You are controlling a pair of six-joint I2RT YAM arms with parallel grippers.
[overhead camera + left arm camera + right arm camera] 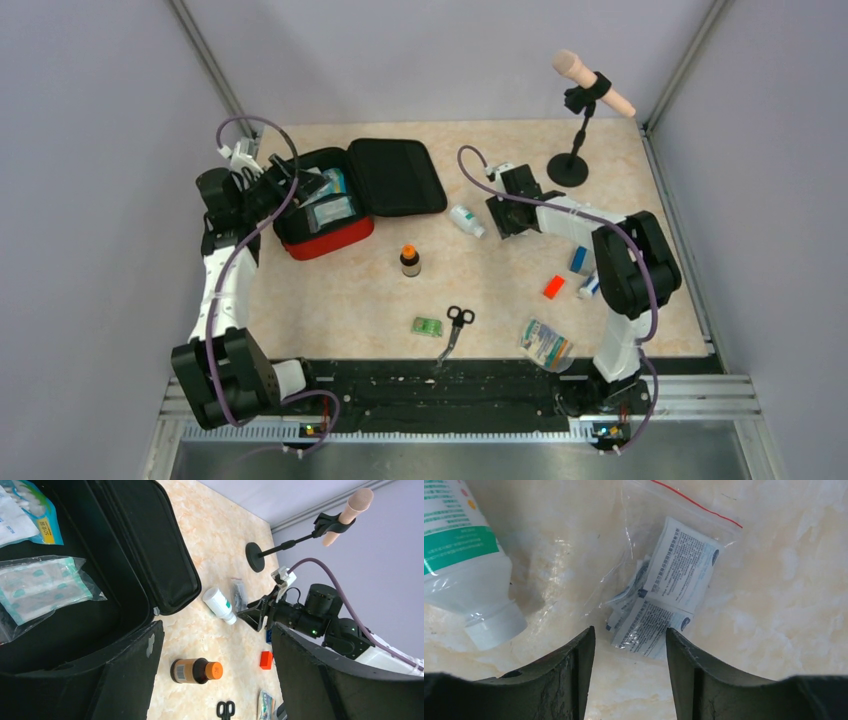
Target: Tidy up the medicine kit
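Observation:
The medicine kit (pixel 330 243) lies open at the back left, a red case with black lining, its lid (pixel 395 175) flat to the right. Plastic-wrapped packets (pixel 40 587) rest inside it. My left gripper (pixel 300 185) hovers over the kit's back left part, open and holding nothing (pixel 216 627). My right gripper (pixel 503 215) is low over the table, just right of a white bottle (pixel 466 220). In the right wrist view it is open (pixel 629 632) at the near edge of a clear zip bag of white sachets (pixel 674 585). The bottle (pixel 464 555) lies to the left.
On the table lie a brown bottle with an orange cap (pixel 410 261), black scissors (pixel 456 325), a green blister pack (pixel 427 326), a small red block (pixel 553 287), a blue box (pixel 581 260) and a printed pouch (pixel 546 345). A microphone stand (pixel 570 165) stands at the back right.

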